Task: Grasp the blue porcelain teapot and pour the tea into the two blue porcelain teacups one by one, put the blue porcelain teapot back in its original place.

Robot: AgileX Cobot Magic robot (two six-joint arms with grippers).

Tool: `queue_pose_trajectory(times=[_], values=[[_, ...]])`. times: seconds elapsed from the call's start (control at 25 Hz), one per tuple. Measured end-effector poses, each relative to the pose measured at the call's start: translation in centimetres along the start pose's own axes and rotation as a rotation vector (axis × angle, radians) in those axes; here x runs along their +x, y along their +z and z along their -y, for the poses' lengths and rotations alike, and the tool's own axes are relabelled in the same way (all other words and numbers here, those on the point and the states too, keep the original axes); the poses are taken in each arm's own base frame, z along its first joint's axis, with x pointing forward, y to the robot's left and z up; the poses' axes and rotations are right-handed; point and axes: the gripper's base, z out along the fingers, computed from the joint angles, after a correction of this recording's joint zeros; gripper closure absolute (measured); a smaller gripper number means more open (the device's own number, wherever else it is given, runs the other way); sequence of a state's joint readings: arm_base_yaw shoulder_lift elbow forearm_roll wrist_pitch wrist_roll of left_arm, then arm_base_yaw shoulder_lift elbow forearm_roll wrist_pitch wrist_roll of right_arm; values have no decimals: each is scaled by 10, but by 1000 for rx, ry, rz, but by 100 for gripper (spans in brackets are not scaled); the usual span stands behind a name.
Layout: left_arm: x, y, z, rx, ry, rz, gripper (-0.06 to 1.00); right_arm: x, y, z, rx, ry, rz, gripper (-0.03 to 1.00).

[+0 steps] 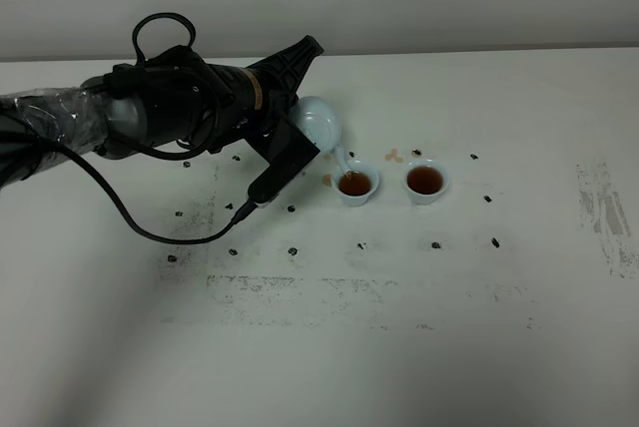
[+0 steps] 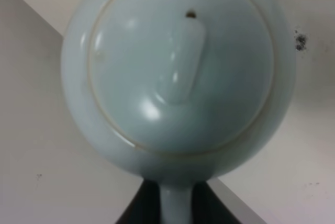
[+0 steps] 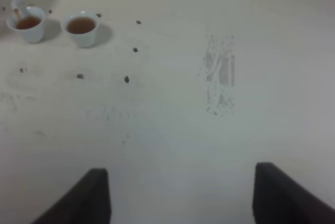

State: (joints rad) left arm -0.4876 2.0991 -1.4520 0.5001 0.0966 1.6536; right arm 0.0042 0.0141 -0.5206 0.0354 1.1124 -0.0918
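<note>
teapot (image 1: 319, 124) tilted over teacup (image 1: 354, 186)

Pale blue teapot (image 1: 318, 124): lidded, tilted, spout down over left teacup (image 1: 355, 187). Right teacup (image 1: 425, 182) stands just beside it. Both small, flared, upright, containing brown tea.

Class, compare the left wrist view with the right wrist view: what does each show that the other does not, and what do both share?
Only the left wrist view shows the blue porcelain teapot close up, with its lid knob and straight handle. Only the right wrist view shows both teacups holding brown tea, a grey scuffed patch, and the right end effector, fingers spread open over bare table. Both share the pale table with small dark specks.
</note>
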Motion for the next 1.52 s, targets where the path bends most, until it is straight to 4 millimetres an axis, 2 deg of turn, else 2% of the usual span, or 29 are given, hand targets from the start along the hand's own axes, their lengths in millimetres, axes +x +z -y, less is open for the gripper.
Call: queue_pose_trajectory(times=[1.52], values=[[0, 0, 1, 9, -5, 1, 91, 0, 0, 0, 0, 0, 0, 41]])
